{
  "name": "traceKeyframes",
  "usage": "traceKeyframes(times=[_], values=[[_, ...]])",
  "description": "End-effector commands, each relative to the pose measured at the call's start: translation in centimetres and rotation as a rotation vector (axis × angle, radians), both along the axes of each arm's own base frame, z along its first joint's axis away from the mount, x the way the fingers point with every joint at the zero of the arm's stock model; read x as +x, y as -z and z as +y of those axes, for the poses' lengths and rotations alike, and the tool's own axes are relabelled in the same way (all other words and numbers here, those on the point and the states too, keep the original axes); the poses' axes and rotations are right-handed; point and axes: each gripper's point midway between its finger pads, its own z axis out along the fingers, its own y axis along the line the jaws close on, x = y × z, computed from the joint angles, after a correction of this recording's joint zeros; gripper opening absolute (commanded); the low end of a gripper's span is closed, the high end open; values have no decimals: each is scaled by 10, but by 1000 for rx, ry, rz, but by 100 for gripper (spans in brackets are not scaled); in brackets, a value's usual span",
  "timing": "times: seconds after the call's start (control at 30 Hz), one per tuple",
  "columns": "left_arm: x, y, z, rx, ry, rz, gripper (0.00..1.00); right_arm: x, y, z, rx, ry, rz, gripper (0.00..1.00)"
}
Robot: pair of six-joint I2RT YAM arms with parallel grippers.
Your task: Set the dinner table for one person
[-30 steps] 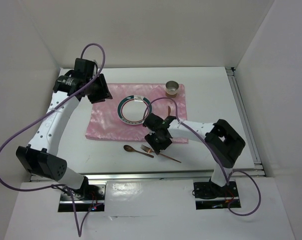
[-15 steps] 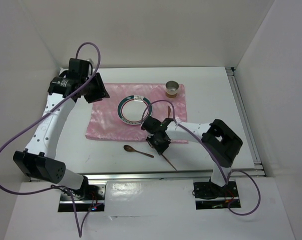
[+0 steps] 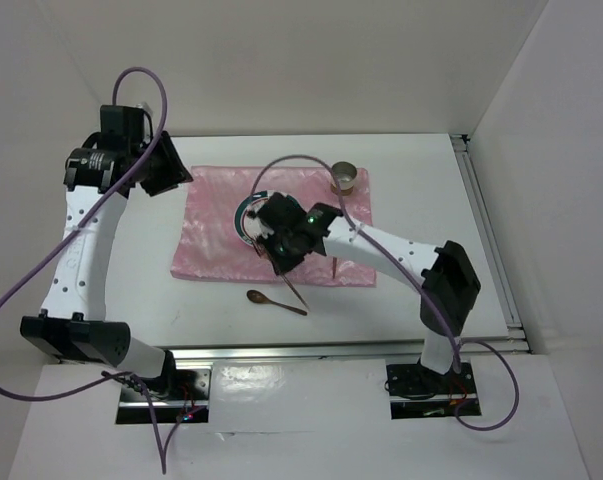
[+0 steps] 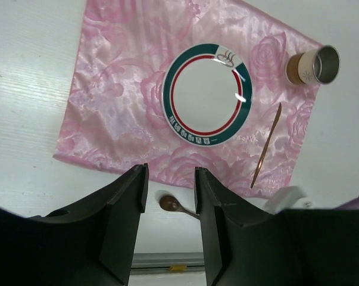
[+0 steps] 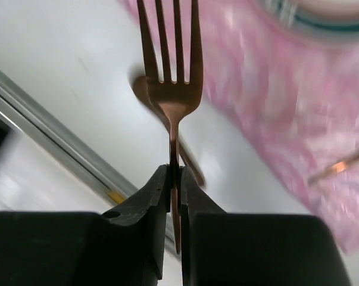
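Looks like a robot lab cell: plain white walls (image 3: 311,70) boxing in a white tabletop (image 3: 421,180) edged with metal rails (image 3: 488,240), two arms (image 3: 81,240) bolted on plates (image 3: 201,385) at the near edge, purple cables (image 3: 141,70) looping loose from both

Bare counter (image 3: 421,200) is left at 3 and 9 o'clock of the pink floral mat (image 3: 211,240). The strip at 6 o'clock is blocked by a spoon (image 3: 266,299). Above it, room is taken by the right tool (image 5: 174,173) and the fork (image 5: 170,89) clamped in it. On the mat, the centre is taken by the plate (image 4: 206,94), the 1 o'clock corner by a cup (image 4: 313,64), and the 3 o'clock edge by a slim copper utensil (image 4: 267,146).
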Motion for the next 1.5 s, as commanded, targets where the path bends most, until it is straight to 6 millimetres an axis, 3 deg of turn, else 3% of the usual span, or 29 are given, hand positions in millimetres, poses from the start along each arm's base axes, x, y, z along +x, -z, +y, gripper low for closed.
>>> traceKeyframes(times=[0.0, 0.03, 0.07, 0.13, 0.17, 0.23, 0.27, 0.33, 0.53, 0.73, 0.8, 0.87, 0.97, 1.0, 1.07, 1.13, 1.23, 1.27, 1.33, 1.37, 1.4, 1.43, 1.47], values=[[-12, -17, 18, 23, -49, -51, 53, 46, -43, 56, 220, 147, 21, 0], [-12, -23, 24, 22, -68, -76, 53, 60, -48, 67, 249, 186, 23, 0], [-14, -27, 26, 18, -85, -94, 53, 87, -55, 90, 295, 230, 6, 0], [-18, -26, 30, 9, -116, -99, 53, 108, -64, 115, 379, 283, 46, 0], [-22, -30, 30, 1, -122, -122, 53, 133, -69, 130, 434, 303, 47, 0], [-25, -28, 29, -10, -131, -124, 53, 152, -76, 148, 534, 336, 90, 0], [-27, -31, 32, -10, -140, -133, 53, 164, -68, 154, 560, 354, 100, 0], [-30, -26, 32, -16, -147, -122, 53, 178, -79, 168, 674, 363, 102, 0], [-39, -1, 36, 1, -132, -45, 53, 205, -45, 188, 759, 368, 120, 0], [-50, 6, 36, 2, -113, -29, 53, 231, -9, 201, 792, 416, 117, 0], [-54, 9, 36, 17, -99, -21, 53, 233, 4, 203, 791, 424, 126, 0], [-54, 9, 36, 17, -99, -21, 60, 240, 17, 201, 789, 434, 124, 1], [-60, 12, 37, 26, -91, -13, 63, 243, 23, 200, 805, 433, 137, 31], [-60, 12, 37, 26, -91, -13, 63, 242, 11, 202, 824, 405, 128, 44], [-61, 12, 35, 20, -84, -22, 63, 236, -3, 201, 837, 364, 121, 51], [-60, 17, 33, 10, -74, -13, 63, 233, -33, 199, 863, 322, 85, 57], [-58, 28, 33, 13, -77, 13, 63, 219, -58, 196, 879, 235, 70, 60], [-58, 28, 35, 20, -84, 14, 63, 214, -86, 191, 897, 212, 38, 60], [-57, 35, 38, 33, -96, 35, 63, 201, -91, 182, 871, 159, 18, 60], [-57, 36, 40, 39, -103, 35, 63, 194, -120, 174, 891, 129, -27, 60], [-58, 39, 40, 40, -103, 46, 63, 186, -105, 165, 842, 124, -15, 61], [-58, 40, 40, 46, -96, 45, 63, 182, -106, 158, 816, 75, -66, 61], [-58, 40, 42, 55, -105, 45, 63, 167, -126, 151, 810, 34, -99, 61]])
